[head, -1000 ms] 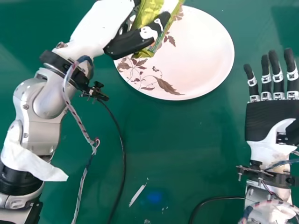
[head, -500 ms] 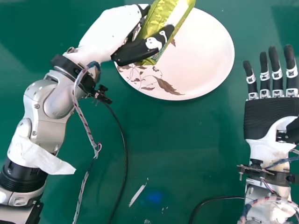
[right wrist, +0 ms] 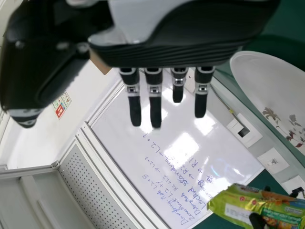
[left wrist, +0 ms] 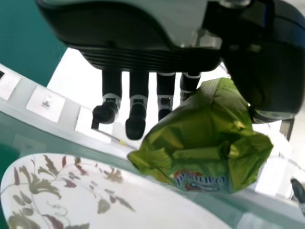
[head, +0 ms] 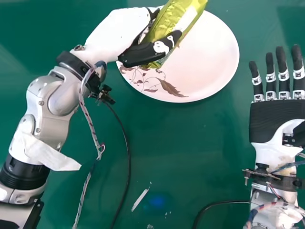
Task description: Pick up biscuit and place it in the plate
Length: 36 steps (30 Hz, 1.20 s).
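Over the green worktop [head: 164, 138], the left hand [head: 142, 54] grips the biscuit [head: 173, 19], likely light and brittle, best held gently mid-pack; right hand [head: 269, 121] wide.

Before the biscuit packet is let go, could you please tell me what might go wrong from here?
The biscuit packet slants across the left part of the plate, so if released there it might catch the rim and slide onto the table. The left hand also overlaps that side in the head view, so lowering it could bump or tilt the plate.
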Each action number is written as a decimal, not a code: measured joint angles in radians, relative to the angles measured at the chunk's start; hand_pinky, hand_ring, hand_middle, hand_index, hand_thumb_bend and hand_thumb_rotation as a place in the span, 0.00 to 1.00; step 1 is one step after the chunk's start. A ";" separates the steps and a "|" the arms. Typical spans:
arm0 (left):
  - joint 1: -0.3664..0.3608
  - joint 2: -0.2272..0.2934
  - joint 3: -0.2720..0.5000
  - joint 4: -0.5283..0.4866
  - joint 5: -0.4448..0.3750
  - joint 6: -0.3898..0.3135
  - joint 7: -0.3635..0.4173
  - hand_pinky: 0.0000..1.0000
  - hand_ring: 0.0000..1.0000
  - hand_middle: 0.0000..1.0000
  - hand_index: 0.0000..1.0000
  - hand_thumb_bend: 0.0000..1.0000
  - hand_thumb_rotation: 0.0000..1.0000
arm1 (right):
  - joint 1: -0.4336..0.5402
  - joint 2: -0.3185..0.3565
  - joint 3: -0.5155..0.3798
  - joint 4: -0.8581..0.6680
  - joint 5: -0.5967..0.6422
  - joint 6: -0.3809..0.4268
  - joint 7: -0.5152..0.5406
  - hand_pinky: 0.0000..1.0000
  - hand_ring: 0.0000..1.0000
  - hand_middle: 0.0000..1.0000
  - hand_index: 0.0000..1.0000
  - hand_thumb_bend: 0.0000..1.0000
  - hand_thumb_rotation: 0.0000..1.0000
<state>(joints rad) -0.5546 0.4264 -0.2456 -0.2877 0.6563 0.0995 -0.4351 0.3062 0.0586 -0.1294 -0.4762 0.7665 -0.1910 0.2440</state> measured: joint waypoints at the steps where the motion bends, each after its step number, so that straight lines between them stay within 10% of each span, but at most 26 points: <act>1: -0.007 0.004 -0.003 0.007 0.000 -0.001 -0.012 0.06 0.13 0.47 0.48 0.52 0.00 | 0.001 0.000 0.000 0.000 0.000 0.000 0.000 0.87 0.86 0.84 0.85 1.00 0.45; 11: -0.055 0.021 -0.042 0.103 0.023 -0.010 -0.074 0.07 0.14 0.47 0.48 0.52 0.00 | 0.003 0.000 0.002 0.000 0.000 0.000 0.026 0.78 0.82 0.79 0.82 1.00 0.49; 36: -0.134 0.025 -0.095 0.218 0.048 -0.004 -0.188 0.07 0.14 0.47 0.48 0.52 0.00 | 0.014 0.003 0.014 0.009 -0.026 0.000 0.031 0.90 0.89 0.84 0.86 1.00 0.52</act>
<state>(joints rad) -0.6886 0.4516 -0.3404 -0.0693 0.7045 0.0955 -0.6233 0.3202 0.0614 -0.1159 -0.4674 0.7403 -0.1913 0.2755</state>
